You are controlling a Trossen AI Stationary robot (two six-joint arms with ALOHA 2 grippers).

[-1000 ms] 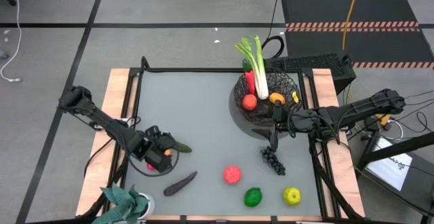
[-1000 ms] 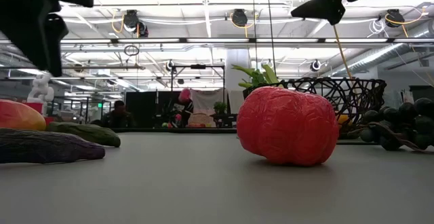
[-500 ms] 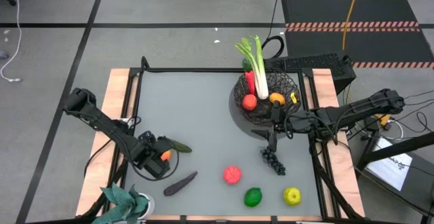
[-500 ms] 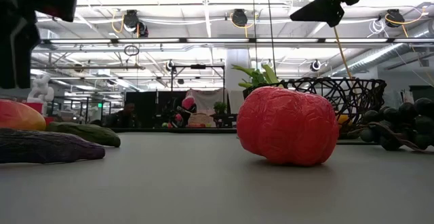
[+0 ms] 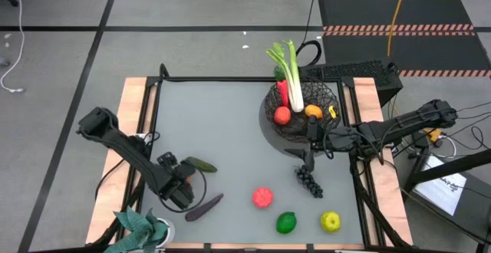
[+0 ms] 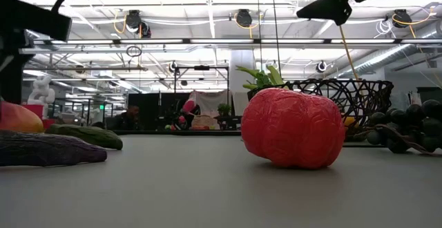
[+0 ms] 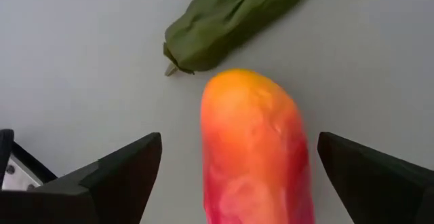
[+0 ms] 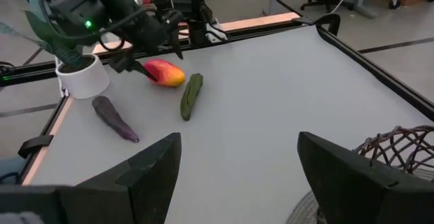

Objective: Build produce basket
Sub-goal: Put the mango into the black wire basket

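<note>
Grey worktop (image 5: 230, 138): my left end effector (image 7: 237, 176) is released, straddling the mango (image 7: 254, 149); closing off-centre could roll it into the cucumber (image 7: 230, 20) just ahead.

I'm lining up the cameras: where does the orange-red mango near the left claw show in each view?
High view: mango hidden under the left claw.
Low view: mango at the left edge.
Left wrist view: mango centre, between the open fingers.
Right wrist view: mango far across the table.
Shared landmark: the cucumber beside it.
</note>
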